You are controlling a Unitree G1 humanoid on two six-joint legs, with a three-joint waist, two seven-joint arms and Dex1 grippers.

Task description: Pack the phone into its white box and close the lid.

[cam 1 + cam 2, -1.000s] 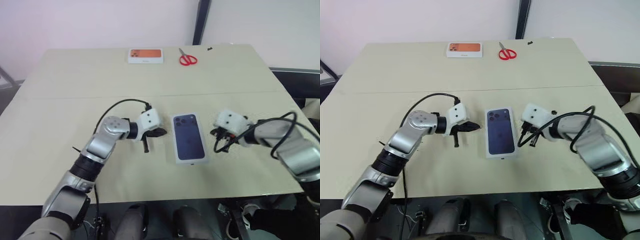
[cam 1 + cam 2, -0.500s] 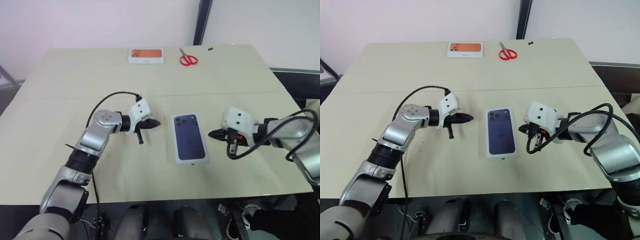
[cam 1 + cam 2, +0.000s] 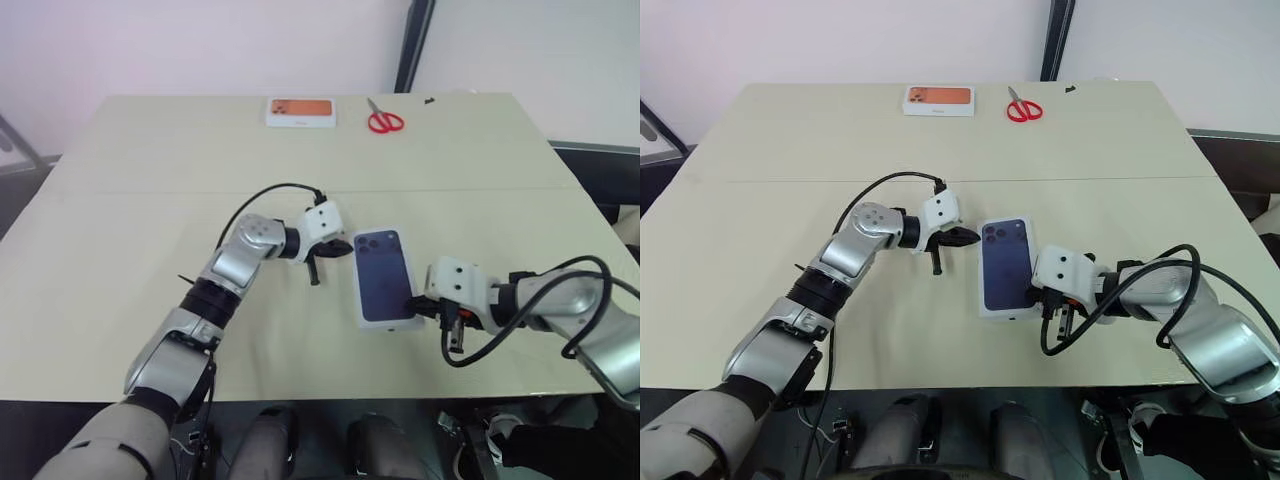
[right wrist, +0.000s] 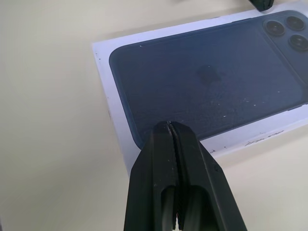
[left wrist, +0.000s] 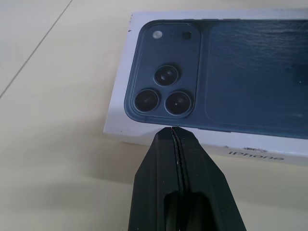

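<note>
The lid (image 3: pixel 385 290), white with a dark blue phone picture on top, lies flat at the table's middle, closed over whatever is under it. The phone and the white box are hidden. My left gripper (image 3: pixel 345 250) is shut, and its tip (image 5: pixel 173 129) sits right at the lid's side by the printed camera cluster. On the opposite long side, towards the lid's near end, my right gripper (image 3: pixel 413 303) is also shut, with its tip (image 4: pixel 168 123) over the lid's edge. Neither gripper holds anything. Whether either tip touches the lid I cannot tell.
A white box with an orange picture (image 3: pixel 301 111) and red scissors (image 3: pixel 384 121) lie at the table's far edge. The beige table (image 3: pixel 120 250) has wide bare room to the left and right of the lid.
The left gripper has swung right to the lid's camera corner. The right gripper has come in leftward and nearer, up to the lid's right edge. The camera has shifted slightly.
</note>
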